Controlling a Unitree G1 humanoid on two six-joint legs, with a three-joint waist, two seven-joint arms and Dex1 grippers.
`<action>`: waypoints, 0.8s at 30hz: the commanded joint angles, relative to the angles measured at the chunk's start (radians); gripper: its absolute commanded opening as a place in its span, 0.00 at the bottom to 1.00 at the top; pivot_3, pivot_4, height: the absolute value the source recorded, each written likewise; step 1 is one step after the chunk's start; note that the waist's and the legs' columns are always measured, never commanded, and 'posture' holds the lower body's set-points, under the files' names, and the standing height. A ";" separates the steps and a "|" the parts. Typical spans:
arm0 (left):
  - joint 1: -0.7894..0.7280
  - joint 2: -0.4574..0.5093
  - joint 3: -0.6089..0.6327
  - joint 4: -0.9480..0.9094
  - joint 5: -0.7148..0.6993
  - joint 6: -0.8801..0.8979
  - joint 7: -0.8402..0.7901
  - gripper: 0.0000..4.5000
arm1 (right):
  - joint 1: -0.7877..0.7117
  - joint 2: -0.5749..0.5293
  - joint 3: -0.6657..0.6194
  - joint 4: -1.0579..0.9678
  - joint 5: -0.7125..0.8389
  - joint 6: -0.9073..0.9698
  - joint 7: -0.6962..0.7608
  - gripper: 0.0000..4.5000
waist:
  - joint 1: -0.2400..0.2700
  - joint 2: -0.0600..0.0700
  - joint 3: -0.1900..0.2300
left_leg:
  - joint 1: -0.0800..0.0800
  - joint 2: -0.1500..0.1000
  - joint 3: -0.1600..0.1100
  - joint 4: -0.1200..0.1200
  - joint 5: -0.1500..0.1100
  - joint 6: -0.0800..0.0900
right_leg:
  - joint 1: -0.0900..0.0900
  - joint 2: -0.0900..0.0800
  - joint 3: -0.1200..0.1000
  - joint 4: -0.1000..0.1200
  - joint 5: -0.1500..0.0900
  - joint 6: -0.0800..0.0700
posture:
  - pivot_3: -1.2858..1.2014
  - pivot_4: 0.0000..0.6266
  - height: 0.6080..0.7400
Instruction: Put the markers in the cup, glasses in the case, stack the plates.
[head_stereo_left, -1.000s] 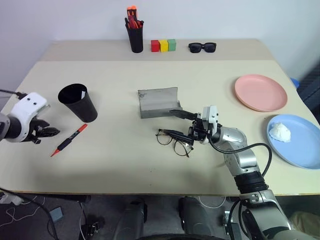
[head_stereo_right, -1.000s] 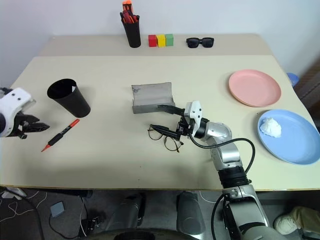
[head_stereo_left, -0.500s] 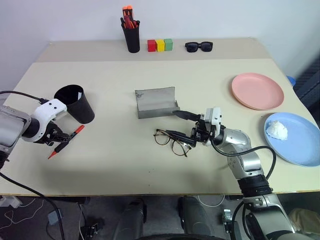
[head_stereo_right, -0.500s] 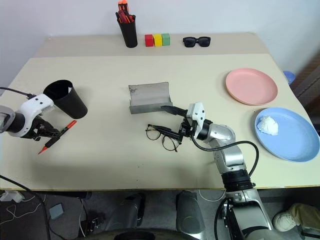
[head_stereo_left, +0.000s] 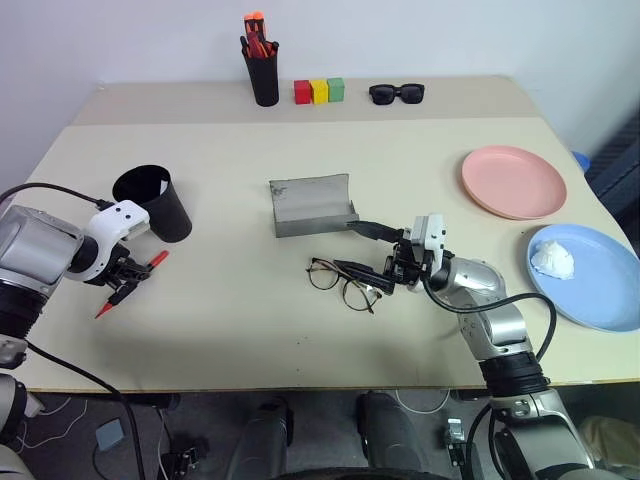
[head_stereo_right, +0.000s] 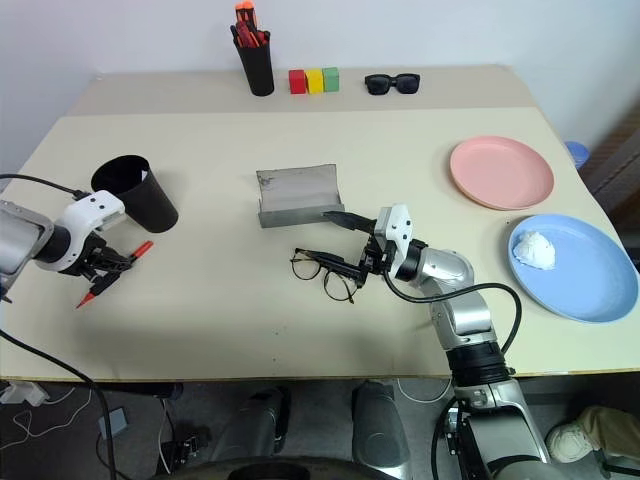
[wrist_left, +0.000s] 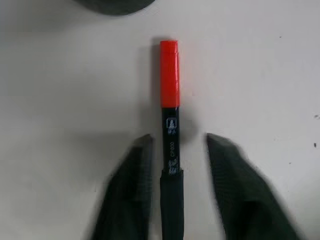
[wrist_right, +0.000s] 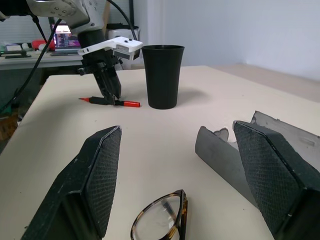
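A marker (head_stereo_left: 152, 262) with a black body and red cap lies flat on the table, just in front of the black cup (head_stereo_left: 155, 202). My left gripper (head_stereo_left: 125, 283) points down at its black middle and is closing on the marker (wrist_left: 170, 100), a finger (wrist_left: 135, 175) on each side. The wire-frame glasses (head_stereo_left: 340, 280) lie folded in front of the open grey case (head_stereo_left: 312, 205). My right gripper (head_stereo_left: 345, 246) hovers level and open just right of the glasses (wrist_right: 160, 225), nothing between its fingers. The pink plate (head_stereo_left: 512, 180) and the blue plate (head_stereo_left: 600, 300) with a white lump (head_stereo_left: 555, 260) lie apart at the right.
A black pen holder (head_stereo_left: 264, 75) with orange-red pens, three coloured blocks (head_stereo_left: 319, 90) and black sunglasses (head_stereo_left: 397, 94) stand along the far edge. The table's left edge is close behind my left hand.
My left gripper came in from the table's left edge, sank onto the marker and began to close its fingers on it. The right arm and the glasses kept still.
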 joint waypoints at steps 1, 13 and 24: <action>0.035 0.017 -0.002 -0.037 0.002 0.029 -0.012 0.01 | 0.000 -0.010 -0.024 -0.047 0.022 -0.001 -0.005 0.81 | 0.000 0.001 -0.001 | 0.000 0.000 0.000 0.000 0.000 0.000 | 0.000 0.000 0.000 0.000 0.000 0.000 | 0.52 0.24 1.00; 0.195 0.066 0.154 -0.273 -0.074 0.091 0.036 0.01 | -0.023 -0.004 -0.024 -0.011 0.017 -0.014 -0.002 0.81 | -0.001 0.000 0.000 | 0.000 0.000 0.000 0.000 0.000 0.000 | 0.000 0.000 0.000 0.000 0.000 0.000 | 0.52 0.24 1.00; 0.196 0.065 0.184 -0.215 -0.054 0.007 0.110 0.65 | -0.042 0.006 -0.020 0.020 0.009 -0.033 0.010 0.81 | 0.000 0.000 0.000 | 0.000 0.000 0.000 0.000 0.000 0.000 | 0.000 0.000 0.000 0.000 0.000 0.000 | 0.52 0.24 1.00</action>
